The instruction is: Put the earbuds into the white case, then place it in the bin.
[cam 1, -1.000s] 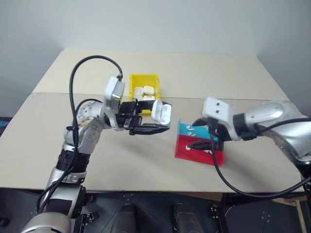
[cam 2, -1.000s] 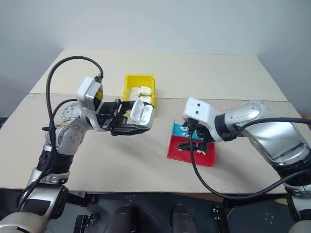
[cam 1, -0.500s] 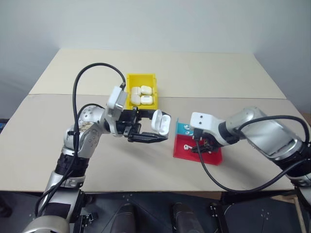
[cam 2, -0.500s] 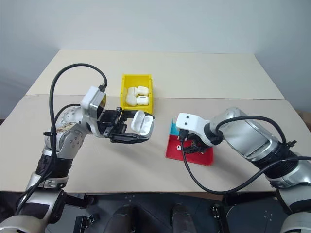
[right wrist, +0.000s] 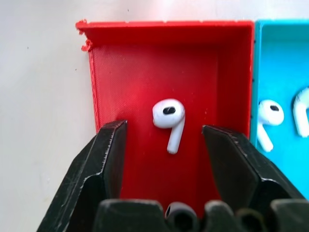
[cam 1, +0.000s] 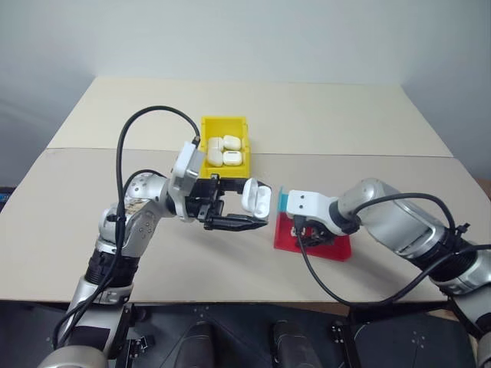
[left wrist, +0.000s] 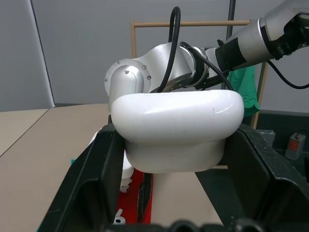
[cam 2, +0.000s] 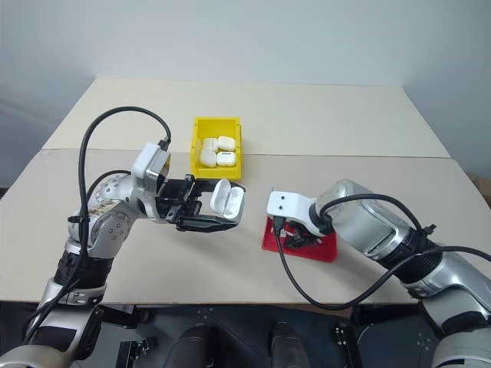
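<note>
- One white earbud (right wrist: 169, 121) lying in red tray (right wrist: 135, 58), between spread gripper (right wrist: 164, 145) fingers, untouched.
- Two more earbuds (right wrist: 285, 116) in adjoining blue tray (right wrist: 280, 63).

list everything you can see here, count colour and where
table: one, beige, under everything
bin: one, yellow, far side of the table past the left gripper
cases in bin: four, white, closed
open case: one, white, lid up, held above the table
red tray: one, right of centre, under the right gripper
blue tray: one, touching the red tray's far side
earbuds in red tray: at least two, white, one between the right fingers, not gripped
earbuds in blue tray: two, white
left gripper: black, shut on the open case
right gripper: black, open, low over the red tray
</note>
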You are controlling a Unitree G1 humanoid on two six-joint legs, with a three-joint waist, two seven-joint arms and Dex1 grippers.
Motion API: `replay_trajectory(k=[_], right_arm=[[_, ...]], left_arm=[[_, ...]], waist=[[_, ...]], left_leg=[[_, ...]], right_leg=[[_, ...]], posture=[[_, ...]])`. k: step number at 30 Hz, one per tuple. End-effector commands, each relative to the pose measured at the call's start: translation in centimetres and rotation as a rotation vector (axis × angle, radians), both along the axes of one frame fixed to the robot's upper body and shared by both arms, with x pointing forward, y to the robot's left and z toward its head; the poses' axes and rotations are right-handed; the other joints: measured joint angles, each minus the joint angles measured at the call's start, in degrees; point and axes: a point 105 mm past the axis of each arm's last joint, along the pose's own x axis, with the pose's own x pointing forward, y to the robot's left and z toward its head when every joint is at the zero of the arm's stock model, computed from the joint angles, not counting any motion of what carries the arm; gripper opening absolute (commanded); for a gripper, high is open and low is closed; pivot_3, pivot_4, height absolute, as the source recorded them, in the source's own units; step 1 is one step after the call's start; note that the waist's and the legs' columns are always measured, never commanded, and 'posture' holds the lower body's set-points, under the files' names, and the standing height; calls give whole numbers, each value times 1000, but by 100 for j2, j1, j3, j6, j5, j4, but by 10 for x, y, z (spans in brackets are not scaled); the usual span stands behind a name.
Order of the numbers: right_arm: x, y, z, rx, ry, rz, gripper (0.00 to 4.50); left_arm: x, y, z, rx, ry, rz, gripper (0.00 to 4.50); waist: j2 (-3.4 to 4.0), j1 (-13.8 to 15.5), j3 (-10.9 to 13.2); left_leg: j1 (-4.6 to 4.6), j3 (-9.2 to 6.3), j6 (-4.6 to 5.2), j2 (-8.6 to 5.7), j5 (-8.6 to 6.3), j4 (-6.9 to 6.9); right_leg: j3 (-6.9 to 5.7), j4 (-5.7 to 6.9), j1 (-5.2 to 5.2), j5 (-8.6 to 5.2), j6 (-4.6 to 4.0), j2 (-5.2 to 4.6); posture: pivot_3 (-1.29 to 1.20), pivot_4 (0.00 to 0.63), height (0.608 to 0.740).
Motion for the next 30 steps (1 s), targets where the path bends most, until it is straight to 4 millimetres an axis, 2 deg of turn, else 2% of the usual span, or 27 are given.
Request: replay_trajectory(k=[1,15,19,23,24,30], right_arm=[[7,3,10,-12,-50,30,3006],[5,5,2,-19,-20,98,3006],[2,4,0,-22,-9,106,2110],[1,2,-3,-26,-8,104,775],[1,2,-3,-26,-8,103,632],[1,1,6,33,-17,54,632]], left_arm=[[-5,-1,6,-11,-33,-4,2796],[-10,1,4,-18,-25,20,2796],[-10,2,5,-19,-24,23,2796],[-9,3,5,-16,-26,27,2796],[-9,3,5,-15,-27,27,2796],[-9,3,6,-9,-27,21,2796]], waist=[[0,0,0],[0,-6,0],[0,-3,0],[0,-4,-1],[1,-4,0],[0,-2,0]], left_leg=[[0,0,0,0,0,0],[7,0,0,2,0,-1],[7,0,0,1,0,-1],[15,1,0,1,0,0],[15,1,0,2,0,-1],[14,1,0,1,0,-2]], right_leg=[[0,0,0,0,0,0],[0,1,4,0,0,2],[0,1,5,0,-1,2],[0,2,13,0,-1,1],[0,2,13,0,-1,2],[0,0,12,0,-1,1]], posture=[[0,150,740],[0,150,740],[0,150,740],[0,150,740],[0,150,740],[0,150,740]])
